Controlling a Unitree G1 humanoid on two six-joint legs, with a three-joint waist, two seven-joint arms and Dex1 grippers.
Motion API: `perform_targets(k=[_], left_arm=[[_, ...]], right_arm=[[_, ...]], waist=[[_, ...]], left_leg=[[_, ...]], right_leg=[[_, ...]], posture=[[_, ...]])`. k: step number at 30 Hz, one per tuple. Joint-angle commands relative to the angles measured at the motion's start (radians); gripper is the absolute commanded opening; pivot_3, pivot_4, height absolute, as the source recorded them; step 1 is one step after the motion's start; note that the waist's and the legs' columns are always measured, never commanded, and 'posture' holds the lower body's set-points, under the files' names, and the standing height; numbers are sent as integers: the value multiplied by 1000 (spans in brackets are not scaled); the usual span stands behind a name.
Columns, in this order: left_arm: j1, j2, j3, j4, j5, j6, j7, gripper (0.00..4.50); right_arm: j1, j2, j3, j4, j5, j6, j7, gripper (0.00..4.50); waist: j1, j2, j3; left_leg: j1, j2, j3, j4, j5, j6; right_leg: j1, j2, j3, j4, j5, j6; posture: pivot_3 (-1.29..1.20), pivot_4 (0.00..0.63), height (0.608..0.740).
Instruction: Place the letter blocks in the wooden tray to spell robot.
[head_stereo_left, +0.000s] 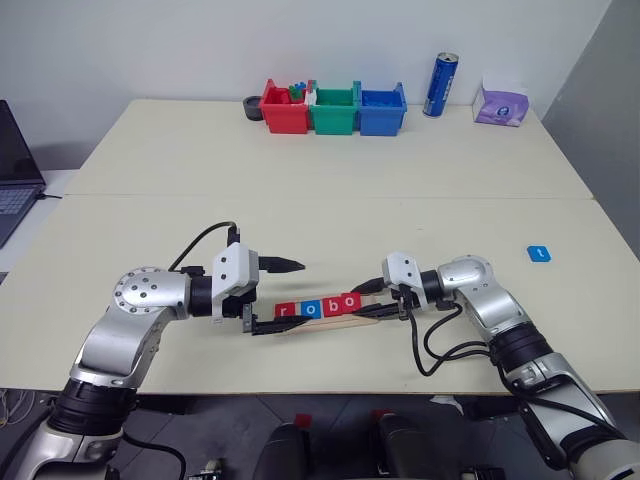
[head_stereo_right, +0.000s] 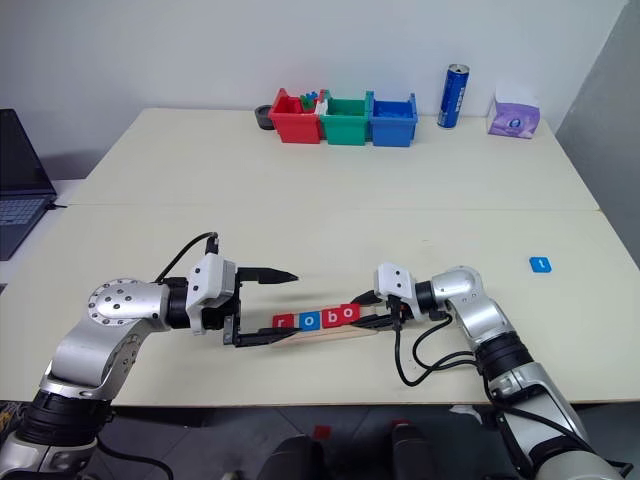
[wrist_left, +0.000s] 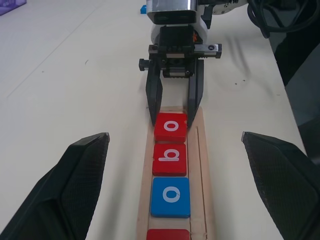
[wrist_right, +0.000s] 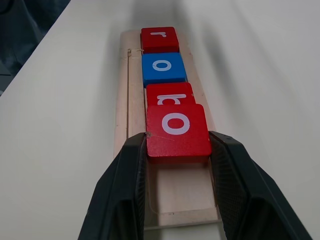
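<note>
On the pale counter (head_stereo_left: 330, 215), near its front edge, the wooden tray (wrist_right: 125, 107) holds r, o, b; the right pincer (wrist_right: 177, 165) grasps the red o block (wrist_right: 176, 131) at the row's end, left pincer (head_stereo_left: 275, 296) released, blue t block (head_stereo_left: 539, 253) near the right edge

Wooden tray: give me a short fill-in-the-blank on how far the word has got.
1. The wooden tray holds ___ letter blocks.
2. The right pincer is shut on the red block lettered ___.
3. The blue t block lies on the ___, off the tray.
4. The left pincer stands ___.

Missing: three; o; table; open
</note>
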Motion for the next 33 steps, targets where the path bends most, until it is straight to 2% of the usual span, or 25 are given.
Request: perform_targets(k=[1,6,15,19,25,29,33], left_arm=[[-6,0,9,-20,-5,-14,4,4500],[-8,-3,6,-19,-4,-14,4,4500],[-4,-1,5,-24,-9,-11,-6,4500],[-1,0,4,-24,-8,-13,-9,4500],[-10,-9,-3,-67,-29,15,-2,4500],[-74,-64,-38,-98,-36,62,39,4500],[-207,-189,-124,-63,25,109,148,4500]], right_arm=[[-14,-7,0,-9,-2,-17,11,1428],[-15,-10,0,-3,-5,-18,12,1428],[-20,-19,-3,0,0,-12,24,4472],[-16,-34,-20,-37,21,25,26,4472],[46,-128,-156,-292,143,278,-43,4472],[153,-189,-300,-495,221,478,-189,4472],[251,-190,-445,-534,144,527,-465,4472]], waist=[[0,0,0],[0,0,0],[0,0,0],[0,0,0],[4,0,0],[9,0,0],[17,0,0]], left_leg=[[0,0,0,0,0,0],[0,0,0,0,0,0],[0,0,0,0,0,0],[0,0,0,0,0,0],[-1,0,-1,0,0,0],[-1,0,-2,0,0,0],[-1,-2,-1,2,0,0]], right_leg=[[0,0,0,0,0,0],[0,0,0,0,0,0],[0,0,0,0,0,0],[0,0,0,0,0,0],[0,-1,0,0,0,0],[0,-2,-1,0,0,0],[1,-2,-1,0,0,1]], posture=[[0,150,740],[0,150,740],[0,150,740],[0,150,740],[0,150,740],[0,150,740],[0,150,740]])
